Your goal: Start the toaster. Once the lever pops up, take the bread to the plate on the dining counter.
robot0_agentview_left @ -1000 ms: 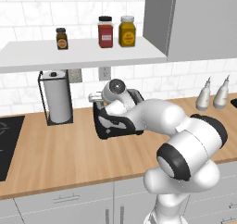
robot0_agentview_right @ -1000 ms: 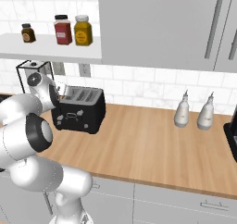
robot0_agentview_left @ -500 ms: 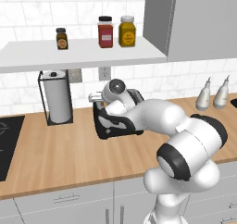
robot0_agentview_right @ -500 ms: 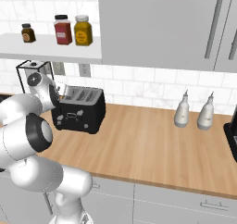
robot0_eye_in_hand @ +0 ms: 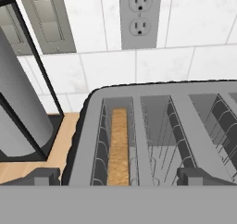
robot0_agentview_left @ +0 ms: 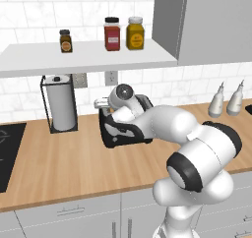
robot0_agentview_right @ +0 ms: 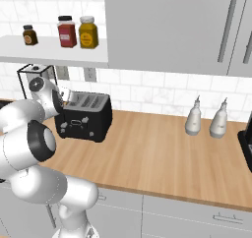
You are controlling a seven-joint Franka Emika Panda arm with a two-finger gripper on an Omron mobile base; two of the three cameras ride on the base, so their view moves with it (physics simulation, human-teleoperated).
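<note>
Hand sits directly above the toaster, looking down into the slots; the 2 fingertips stand wide apart at the bottom of the hand view, open, holding nothing. The toaster stands on the wood bench by the tiled wall, just beside the paper towel roll in its black wire holder. The bread sits on edge, low in the leftmost visible slot, only its top crust edge showing between the wire guides; the other slots look empty. Wall outlet sits behind the toaster. Lever not discernible from here, so cannot tell whether toasting has begun. Judgement: 1 thin slice, light, fairly stiff once toasted but brittle and crumbly, so a hard pinch could crack it. Best hold is probably across the 2 flat faces near the top edge, fingers dropped either side within the slot, then a straight vertical lift to avoid snagging the wire guides. Crust gives reasonable friction.
</note>
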